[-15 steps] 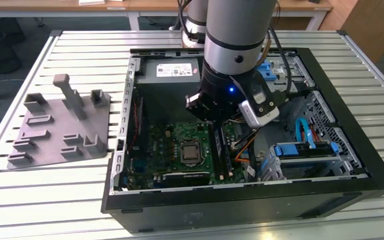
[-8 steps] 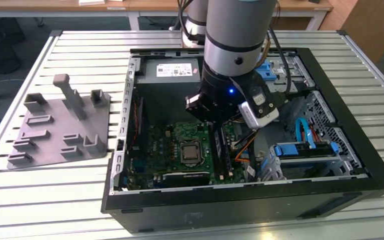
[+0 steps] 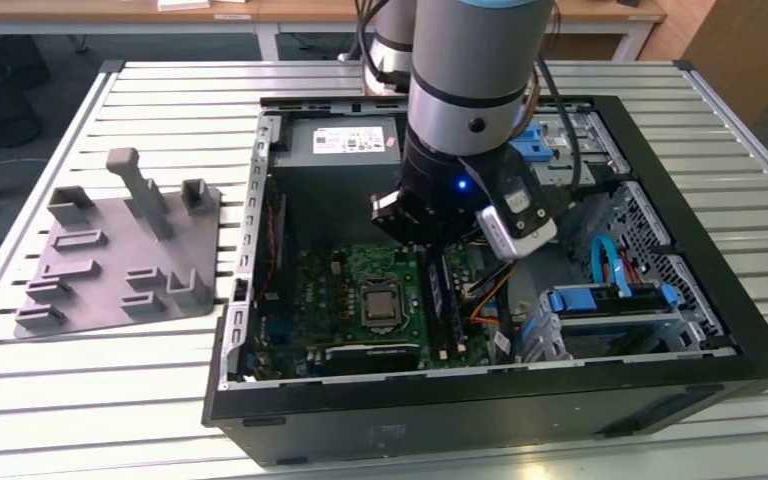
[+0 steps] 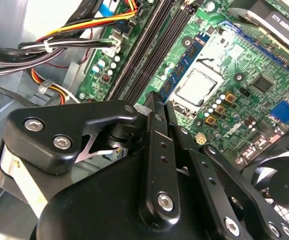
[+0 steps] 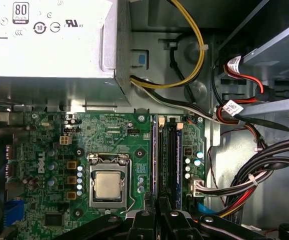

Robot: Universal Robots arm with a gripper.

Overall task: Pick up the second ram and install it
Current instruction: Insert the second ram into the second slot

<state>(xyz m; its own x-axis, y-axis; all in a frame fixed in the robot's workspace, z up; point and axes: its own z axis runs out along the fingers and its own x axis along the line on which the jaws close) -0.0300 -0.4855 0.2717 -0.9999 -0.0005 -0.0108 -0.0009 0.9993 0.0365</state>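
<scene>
My gripper (image 3: 426, 258) hangs inside the open computer case (image 3: 704, 250), low over the green motherboard (image 3: 337, 275). A slim blue-green stick with black chips, the second ram (image 4: 184, 60), stands on edge along the long black slot nearest the processor (image 4: 197, 86). In the first wrist view the second ram (image 5: 155, 160) runs straight into my gripper (image 5: 158, 204). The two black fingers (image 4: 157, 115) are pressed close together on its near end, which they hide. I cannot tell whether the stick is fully down in the slot.
More long black slots (image 5: 170, 155) lie beside the stick. Cable bundles (image 5: 264, 170) crowd the case wall past the slots. The power supply (image 3: 337, 140) fills the back of the case, and a drive cage (image 3: 611, 300) sits at the exterior view's right. A grey parts fixture (image 3: 117, 250) rests on the slatted table.
</scene>
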